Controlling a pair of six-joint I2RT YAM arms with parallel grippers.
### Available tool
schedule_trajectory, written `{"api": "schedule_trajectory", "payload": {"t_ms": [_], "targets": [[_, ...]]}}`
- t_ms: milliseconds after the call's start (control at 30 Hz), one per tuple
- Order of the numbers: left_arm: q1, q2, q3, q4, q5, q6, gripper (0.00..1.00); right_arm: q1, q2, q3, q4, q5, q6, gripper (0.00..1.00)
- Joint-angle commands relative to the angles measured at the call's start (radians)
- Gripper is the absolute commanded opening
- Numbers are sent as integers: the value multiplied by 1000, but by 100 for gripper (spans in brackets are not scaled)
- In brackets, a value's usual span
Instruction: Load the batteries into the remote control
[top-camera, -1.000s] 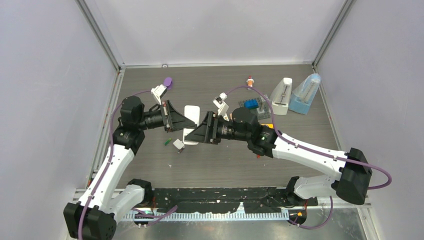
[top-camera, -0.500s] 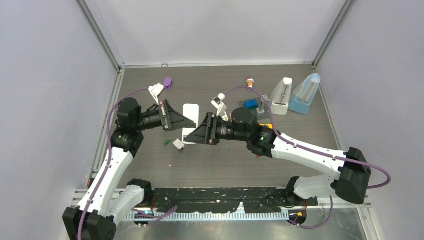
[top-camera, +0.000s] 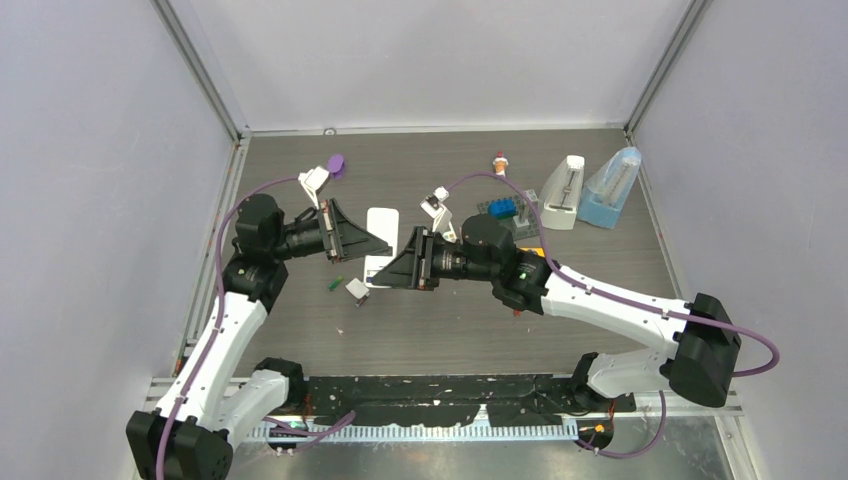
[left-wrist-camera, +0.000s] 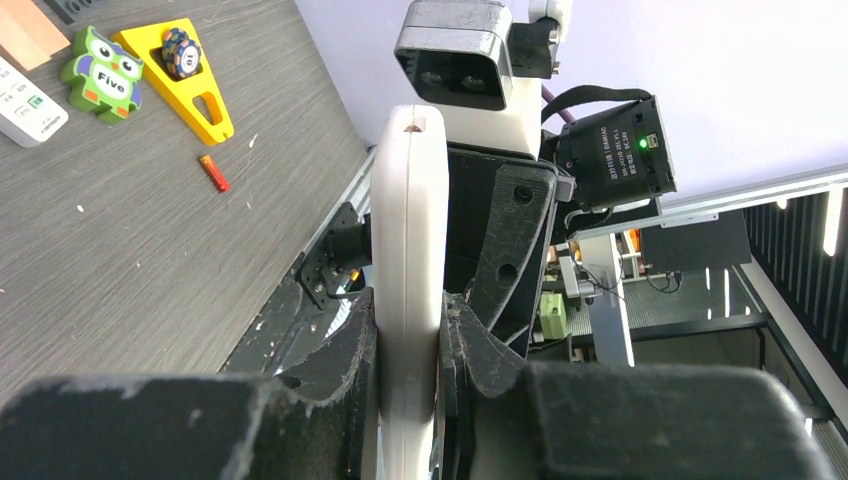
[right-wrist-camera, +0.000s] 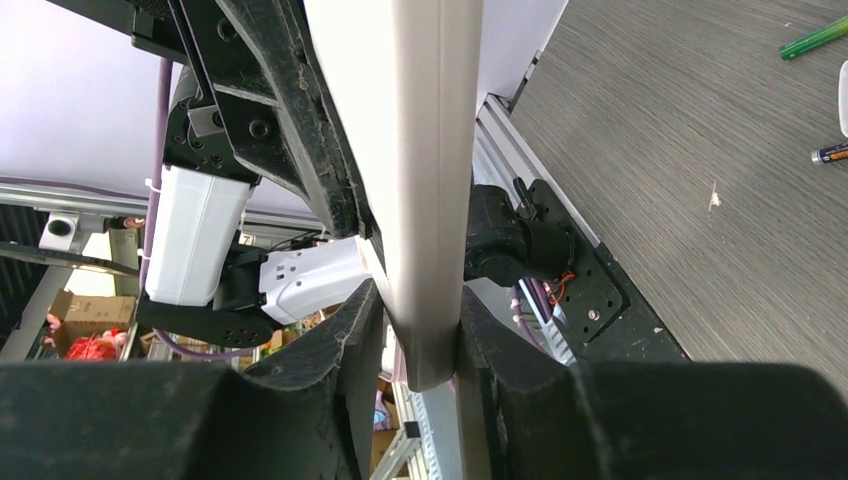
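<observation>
— The left claw (left-wrist-camera: 408, 335)?
— Pinching the white remote (left-wrist-camera: 408, 200), held edge-on at centre frame. The right claw (right-wrist-camera: 420, 330) pinches it too, from the opposite side.
— Batteries?
— A slim green battery (right-wrist-camera: 818, 38) upper right, a dark battery (right-wrist-camera: 830, 154) below it, a red-orange battery (left-wrist-camera: 212, 172) upper left. All lie on the table (right-wrist-camera: 700, 120).
— Surface?
— Dark grey woodgrain, with pale walls (top-camera: 430, 60) around it.

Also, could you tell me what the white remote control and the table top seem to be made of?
The remote control looks like moulded plastic in a matte off-white: a smooth, even shell with rounded edges. The table top appears to be grey wood-grain laminate or vinyl, with fine parallel streaks and a flat, low sheen; real wood cannot be ruled out.
</observation>
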Motion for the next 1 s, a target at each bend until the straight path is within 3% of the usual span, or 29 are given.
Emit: {"api": "schedule_trajectory", "payload": {"t_ms": [0,100,200,333,433,733,833,967], "targets": [[-4,-10,24,33,14,-19,0,-9,3,-1,21,22,-4,29],[-5,-15,17,49,14,-16,0,-11,-17,-10,35,31,1,43],[-5,-21,13,70,11,-8,0,-15,-39,-14,34,49,-8,70],[-2,-22,19,67,-2,42,0,-24,-84,-29,15,81,-29,87],[8,-26,21,41,-20,92,0,-30,-125,-52,-6,111,-44,91],[61,-108,3,-35,-141,149,0,-41,-191,-32,-119,160,-200,90],[90,-178,33,-211,-295,249,0,-41,-172,-5,-175,175,-269,86],[102,-266,110,-508,-651,392,0,-39,-89,8,-234,228,-299,77]]}}
